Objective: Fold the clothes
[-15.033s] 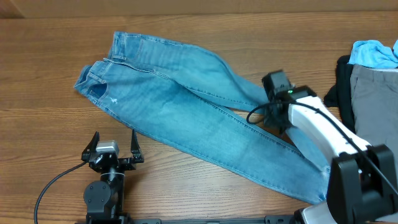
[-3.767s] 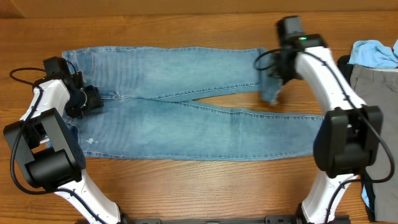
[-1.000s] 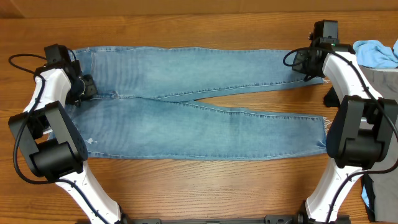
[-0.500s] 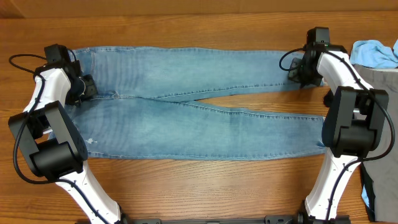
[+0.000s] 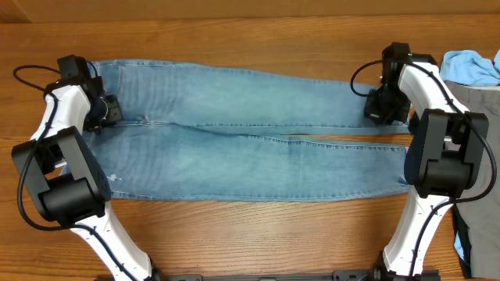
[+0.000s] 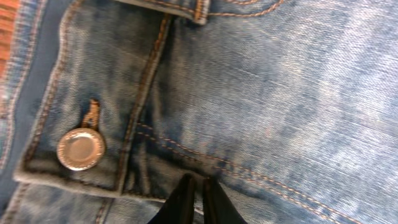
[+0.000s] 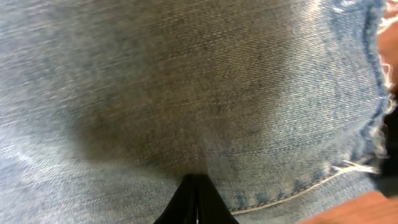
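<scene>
The clothes in play are faded light-blue jeans (image 5: 234,133), spread flat across the table with the waist at the left and both legs running right. My left gripper (image 5: 100,117) sits at the waistband. In the left wrist view its tips (image 6: 198,186) are pinched shut on denim just below the fly, right of the metal button (image 6: 81,149). My right gripper (image 5: 383,109) is at the far leg's hem. In the right wrist view its tips (image 7: 196,182) are shut on the denim close to the frayed hem (image 7: 370,118).
A pile of other garments lies at the right edge: a sky-blue one (image 5: 471,67) on top of a grey one (image 5: 473,129), with black cloth (image 5: 431,94) beside them. Bare wooden table (image 5: 234,242) runs along the front.
My right gripper has drawn the far leg's hem toward the front, so the two legs now lie nearly side by side and the wedge of wood between them has narrowed to a thin strip. The left gripper has come down to the waistband.
</scene>
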Tool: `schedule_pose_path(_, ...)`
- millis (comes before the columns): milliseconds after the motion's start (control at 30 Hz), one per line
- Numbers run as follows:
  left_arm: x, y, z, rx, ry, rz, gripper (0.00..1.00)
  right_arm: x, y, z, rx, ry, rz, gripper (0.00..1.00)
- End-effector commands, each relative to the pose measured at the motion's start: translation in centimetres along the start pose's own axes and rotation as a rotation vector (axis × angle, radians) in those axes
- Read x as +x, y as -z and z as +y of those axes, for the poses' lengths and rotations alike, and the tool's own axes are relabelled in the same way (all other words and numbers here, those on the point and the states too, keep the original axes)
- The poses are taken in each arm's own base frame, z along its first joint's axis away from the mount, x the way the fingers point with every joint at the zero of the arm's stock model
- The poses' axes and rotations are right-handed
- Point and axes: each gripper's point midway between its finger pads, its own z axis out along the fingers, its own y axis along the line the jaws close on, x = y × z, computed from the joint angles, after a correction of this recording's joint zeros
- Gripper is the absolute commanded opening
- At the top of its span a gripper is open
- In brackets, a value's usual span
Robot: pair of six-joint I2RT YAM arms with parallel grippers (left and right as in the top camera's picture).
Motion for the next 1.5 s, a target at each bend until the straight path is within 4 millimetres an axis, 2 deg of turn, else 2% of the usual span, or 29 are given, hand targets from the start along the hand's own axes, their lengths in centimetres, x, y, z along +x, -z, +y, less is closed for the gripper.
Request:
schedule_pose_path(0,-0.1,-0.9,2.7,-0.123,-0.03,0.007,0.11,1.2,-4.0,-3.5,0.176,-0.041,0.059,0.04)
schedule_pose_path(200,-0.7,-0.9,3.9,-0.133,-0.013,-0.02,0.13,-2.6,-4.3,-3.9,0.135,-0.086,-0.08,0.04)
schedule_pose_path(333,-0.8,-0.9,5.1,-0.138,0.013,-0.025,0.1,-3.3,-4.4,-4.5,0.114,-0.09,-0.098,0.04)
schedule_pose_path(400,-1.6,-0.3,5.1,-0.131,0.014,-0.04,0.09,-3.7,-4.0,-4.3,0.089,-0.095,-0.101,0.04)
schedule_pose_path(467,-3.1,1.5,5.1,-0.131,0.015,-0.071,0.09,-4.3,-2.7,-4.0,0.067,-0.096,-0.106,0.04)
schedule_pose_path(567,-6.1,5.8,4.9,-0.131,0.024,-0.152,0.14,-5.9,0.6,-4.1,0.06,-0.101,-0.137,0.04)
schedule_pose_path(667,-8.1,8.9,4.3,-0.093,0.047,-0.215,0.17,-7.1,4.1,-3.6,0.017,-0.104,-0.164,0.04)
schedule_pose_path(733,-8.8,9.7,3.0,-0.015,0.039,-0.236,0.15,-7.6,6.0,-2.3,-0.073,-0.1,-0.172,0.04)
schedule_pose_path(800,-8.9,9.7,1.6,0.067,0.031,-0.239,0.14,-7.9,7.3,-0.4,-0.188,-0.064,-0.177,0.04)
schedule_pose_path(900,-8.6,9.1,0.0,0.152,0.039,-0.231,0.13,-7.6,7.9,1.9,-0.318,0.012,-0.169,0.04)
schedule_pose_path(1000,-8.4,8.0,-0.5,0.157,0.034,-0.233,0.12,-7.3,8.0,3.3,-0.362,0.046,-0.166,0.04)
schedule_pose_path(1367,-7.0,3.3,-0.7,0.151,0.033,-0.26,0.11,-7.9,8.8,7.1,-0.381,0.118,-0.233,0.04)
schedule_pose_path(1467,-6.4,2.5,1.1,0.059,0.079,-0.243,0.1,-7.6,8.9,7.8,-0.381,0.134,-0.229,0.04)
